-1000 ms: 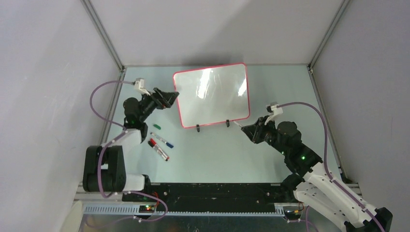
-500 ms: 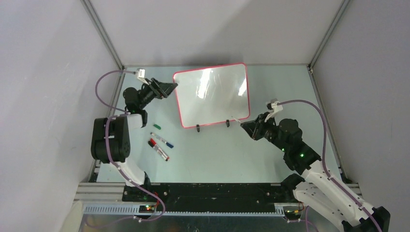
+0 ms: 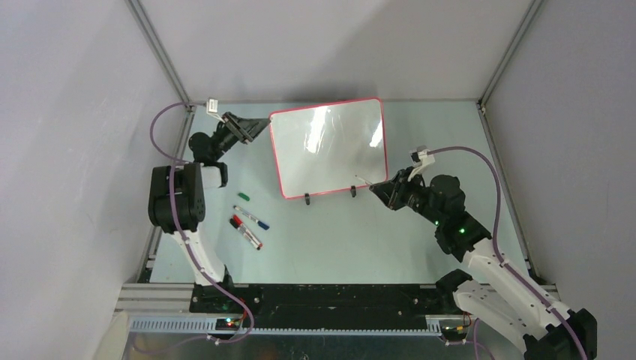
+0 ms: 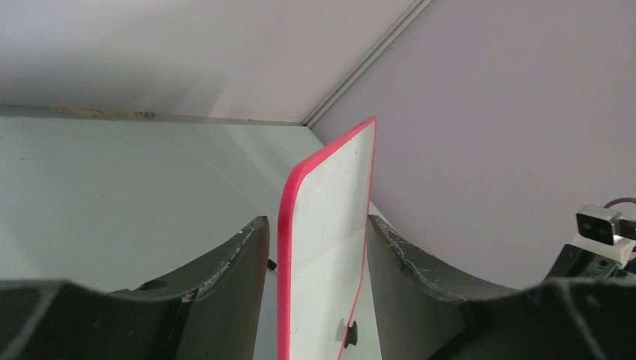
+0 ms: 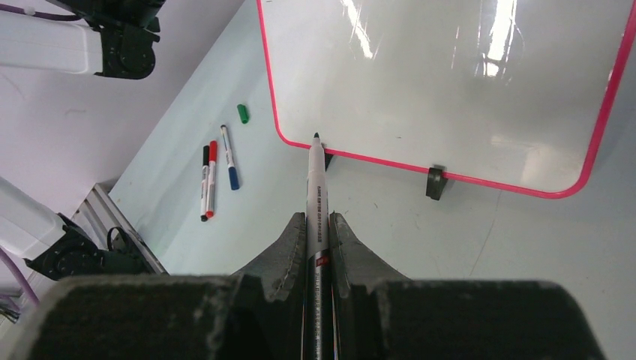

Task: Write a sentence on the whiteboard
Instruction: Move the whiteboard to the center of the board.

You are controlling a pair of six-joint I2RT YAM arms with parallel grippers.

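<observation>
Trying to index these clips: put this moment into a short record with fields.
board: upright on two black feet, face blank apart from glare
left fingers: open, one on each side of the board's left edge, a gap showing beside it
right fingers: shut on a marker
marker tip: uncapped, at the board's lower rim; contact unclear
table: three loose markers and a green cap, left of the board
writing: none visible
</observation>
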